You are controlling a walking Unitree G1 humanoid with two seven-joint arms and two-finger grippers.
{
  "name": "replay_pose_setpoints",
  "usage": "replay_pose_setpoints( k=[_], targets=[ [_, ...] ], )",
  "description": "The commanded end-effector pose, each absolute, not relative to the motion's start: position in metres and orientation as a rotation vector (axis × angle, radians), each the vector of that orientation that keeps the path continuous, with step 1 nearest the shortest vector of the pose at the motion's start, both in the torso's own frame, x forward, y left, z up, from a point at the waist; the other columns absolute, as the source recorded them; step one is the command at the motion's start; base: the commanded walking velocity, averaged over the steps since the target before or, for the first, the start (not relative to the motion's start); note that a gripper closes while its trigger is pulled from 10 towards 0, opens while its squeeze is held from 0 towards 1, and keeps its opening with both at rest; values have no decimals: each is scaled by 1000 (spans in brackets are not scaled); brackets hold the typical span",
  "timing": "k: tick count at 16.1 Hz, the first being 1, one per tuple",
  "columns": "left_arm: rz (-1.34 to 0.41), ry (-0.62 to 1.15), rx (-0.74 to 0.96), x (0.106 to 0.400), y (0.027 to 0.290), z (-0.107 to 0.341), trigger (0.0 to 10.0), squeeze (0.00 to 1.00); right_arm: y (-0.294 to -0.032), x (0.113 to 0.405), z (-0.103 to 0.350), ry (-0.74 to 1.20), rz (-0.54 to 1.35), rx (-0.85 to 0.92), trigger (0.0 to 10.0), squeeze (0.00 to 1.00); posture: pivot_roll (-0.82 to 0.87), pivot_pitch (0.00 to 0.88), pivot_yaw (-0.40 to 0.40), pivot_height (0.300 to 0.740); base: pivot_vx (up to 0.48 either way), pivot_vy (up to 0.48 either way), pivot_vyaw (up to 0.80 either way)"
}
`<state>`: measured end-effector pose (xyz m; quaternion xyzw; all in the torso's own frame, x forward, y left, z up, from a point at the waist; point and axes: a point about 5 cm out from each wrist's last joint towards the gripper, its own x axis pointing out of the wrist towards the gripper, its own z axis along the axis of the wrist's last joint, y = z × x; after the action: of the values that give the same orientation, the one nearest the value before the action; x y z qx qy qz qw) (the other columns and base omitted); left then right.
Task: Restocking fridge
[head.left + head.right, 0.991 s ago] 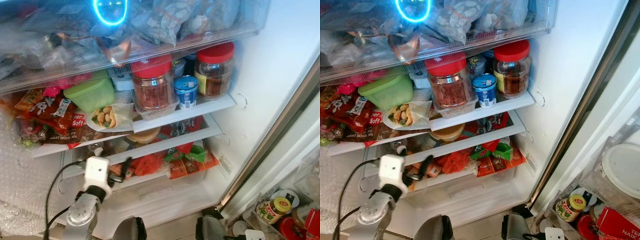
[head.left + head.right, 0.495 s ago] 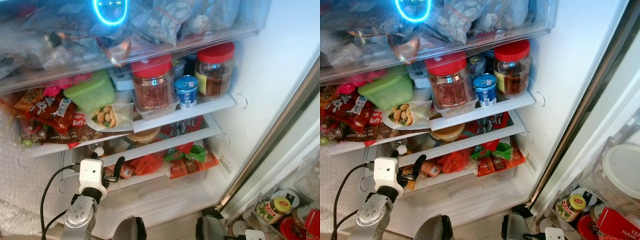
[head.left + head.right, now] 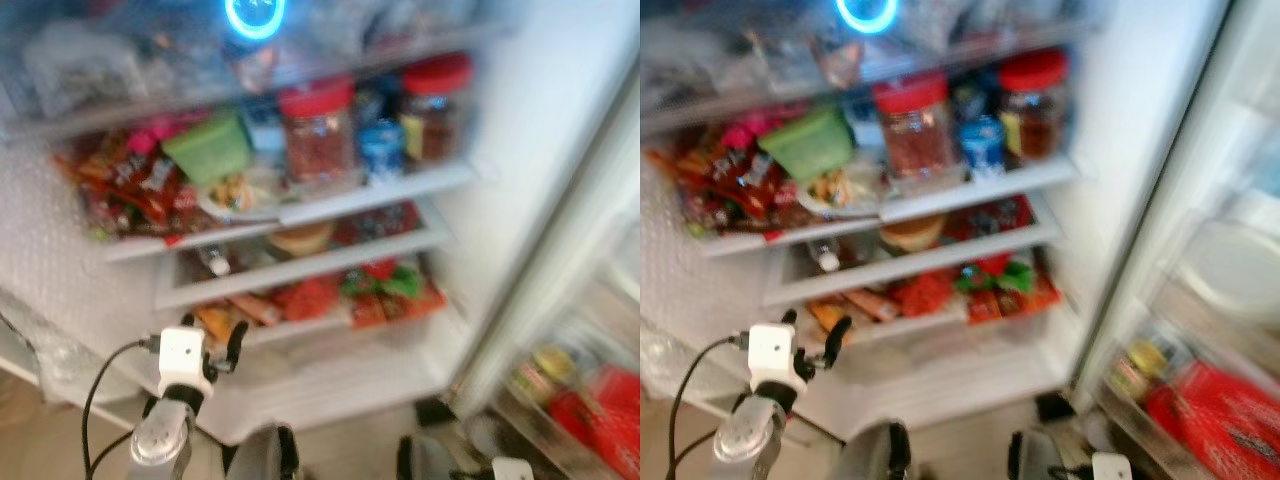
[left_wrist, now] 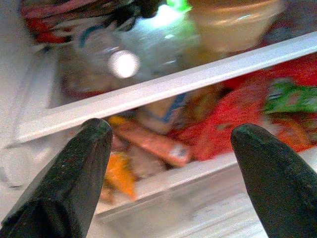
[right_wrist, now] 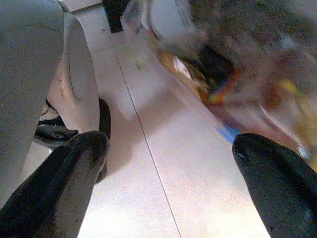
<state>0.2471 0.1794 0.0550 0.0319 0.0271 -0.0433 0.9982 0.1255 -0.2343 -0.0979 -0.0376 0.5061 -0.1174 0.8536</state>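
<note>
A: Where's the left hand [image 3: 212,345]?
B: Fingers spread, empty, right before the fridge [image 3: 500,130]; snack packets [image 4: 208,134] lie on the shelf just beyond.
A: Right hand [image 5: 168,163]?
B: Spread too, over the floor [image 5: 148,198].

The upper white shelf [image 3: 400,190] carries two red-lidded jars [image 3: 318,135], a blue cup [image 3: 380,150] between them, and a green tub [image 3: 208,148] beside the nearer jar.

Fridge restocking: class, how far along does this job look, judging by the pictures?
Done: the fridge shelves already look packed, red-lidded jars included. In hand: nothing; the left gripper is open and empty before the lower shelf. Left: items in the door rack beside the fridge may need shelving, though blur hides detail.
</note>
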Motion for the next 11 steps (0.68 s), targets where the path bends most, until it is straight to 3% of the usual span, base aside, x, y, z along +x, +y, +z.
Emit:
replay_pose_setpoints(
  k=[1, 4, 8, 11],
  targets=[
    [-67, 43, 77, 248, 185, 57, 10000, 0, -217, 122, -103, 1082, -200, -43, 10000, 0, -34, 43, 131, 638, -334, 0, 0],
    [-31, 61, 56, 250, 190, 52, 10000, 0, -216, 123, -103, 1077, -202, -35, 10000, 0, -29, 59, 126, 638, -323, 0, 0],
    [87, 248, 22, 252, 214, 17, 10000, 0, -216, 125, -102, 1074, -196, -37, 10000, 0, -31, 66, 112, 638, 0, 0, 0],
    [56, 549, 148, 233, 239, -26, 10000, 0, -217, 126, -102, 1073, -201, -39, 10000, 0, -18, 73, 107, 638, 0, 0, 0]
  ],
)
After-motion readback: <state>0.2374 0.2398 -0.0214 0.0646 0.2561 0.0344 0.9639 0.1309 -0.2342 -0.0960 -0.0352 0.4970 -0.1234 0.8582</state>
